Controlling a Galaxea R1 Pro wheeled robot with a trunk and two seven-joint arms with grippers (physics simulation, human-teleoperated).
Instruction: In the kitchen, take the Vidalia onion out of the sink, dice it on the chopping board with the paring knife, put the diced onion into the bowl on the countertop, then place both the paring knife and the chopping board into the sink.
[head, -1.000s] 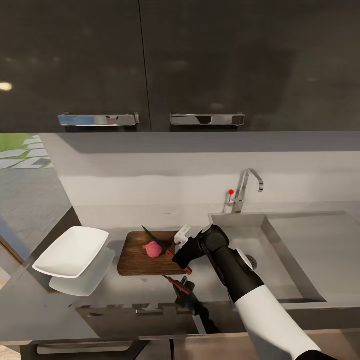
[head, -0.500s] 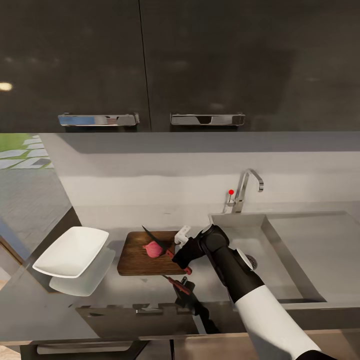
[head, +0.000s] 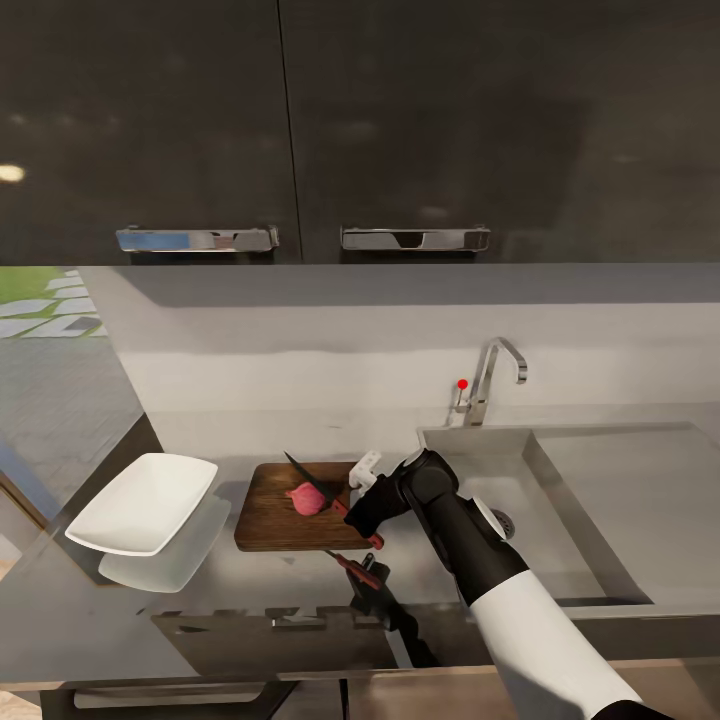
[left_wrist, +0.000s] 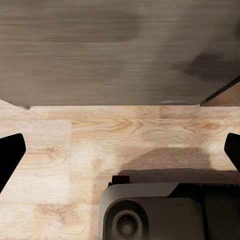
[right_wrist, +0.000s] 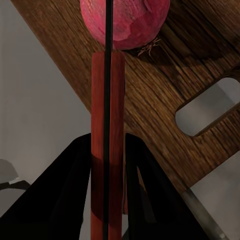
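The right gripper (right_wrist: 107, 165) pinches the paring knife (right_wrist: 106, 145) by its red handle; beyond the blade, the round Vidalia onion (right_wrist: 125, 20) (probably roll-prone) wants steadying.

White forearm (head: 545, 640), glossy black wrist (head: 440, 500), slim black fingers (right_wrist: 75, 200)

A whole pinkish-red round onion (head: 305, 498) rests on a brown rectangular wooden chopping board (head: 268, 518) lying flat on the dark glossy countertop (head: 250, 590) between a white squarish bowl (head: 142, 502) and the grey sink (head: 560, 500), with a red-handled paring knife's (head: 330, 498) dark blade across it.
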